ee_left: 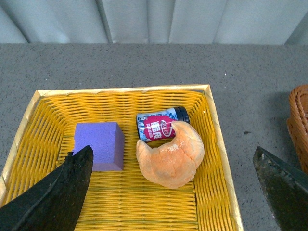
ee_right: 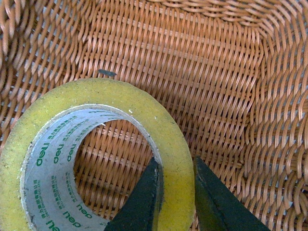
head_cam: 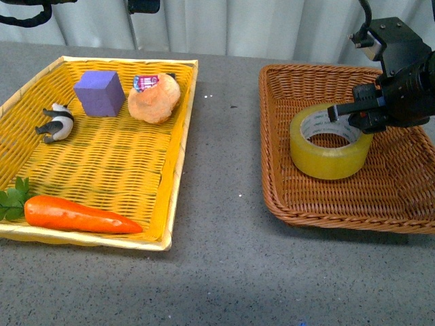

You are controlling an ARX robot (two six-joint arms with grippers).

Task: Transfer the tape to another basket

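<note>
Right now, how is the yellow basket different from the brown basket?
The yellow basket is bright and shallow; the brown basket is darker and deeper. The yellow basket holds a carrot, block, bread, can and panda; the brown basket shows only tape. Both are woven.

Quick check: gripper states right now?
Left gripper: open, holding nothing.
Right gripper: closed on the wide translucent yellow packing tape roll.

My right gripper (head_cam: 340, 113) is clamped on the far rim of the tape (head_cam: 326, 161) — the roll sits hole-up inside the brown basket (head_cam: 270, 178). Well to the left, the yellow tray (head_cam: 178, 170) holds a carrot (head_cam: 78, 214), purple block (head_cam: 100, 93), croissant (head_cam: 155, 100) and panda (head_cam: 57, 123).
</note>
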